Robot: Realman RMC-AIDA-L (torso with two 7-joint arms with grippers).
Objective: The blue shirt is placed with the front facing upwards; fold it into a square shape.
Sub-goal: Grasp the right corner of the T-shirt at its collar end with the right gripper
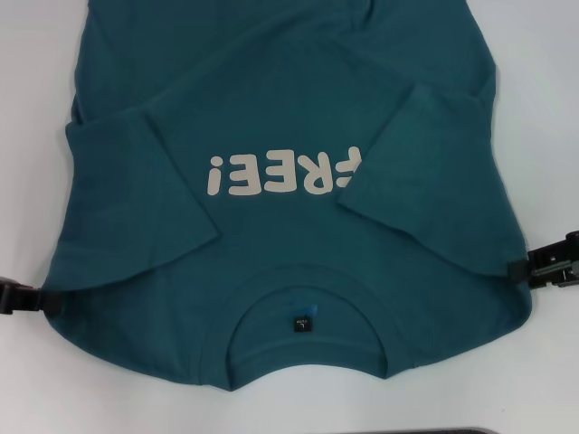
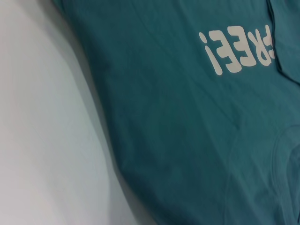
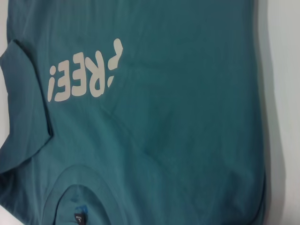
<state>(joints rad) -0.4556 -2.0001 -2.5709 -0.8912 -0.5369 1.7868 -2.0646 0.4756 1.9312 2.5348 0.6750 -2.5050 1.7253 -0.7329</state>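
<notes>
The white worktop (image 1: 552, 108) is carrying everything here, and the blue shirt (image 1: 298, 117) is sprawling across nearly all of it, front up, collar lying toward the near edge and the hem running off past the far edge of the head view. Both short sleeves are sitting folded inward over the chest, the right one covering the start of the pale lettering (image 1: 285, 172), so the body is already reading as a long panel whose axis is running from near edge to far edge. The round neckband (image 1: 308, 312) with its small black label (image 1: 299, 323) is facing the robot. Now the arms: the left tool (image 1: 23, 297) is sitting at the shirt's shoulder edge toward the worktop's left edge, the right tool (image 1: 552, 267) is mirroring it at the opposite shoulder toward the right edge, each touching or almost touching the fabric. Whether either tool is clenched on cloth or released, I cannot tell; the tips are hiding under or against the fabric and the wrist views are showing only shirt and worktop. The shirt is lying between the two tools, each equally near its own shoulder corner, and by my reading the coming fold is turning on a line across that long axis: collar end carried away toward the hem.
</notes>
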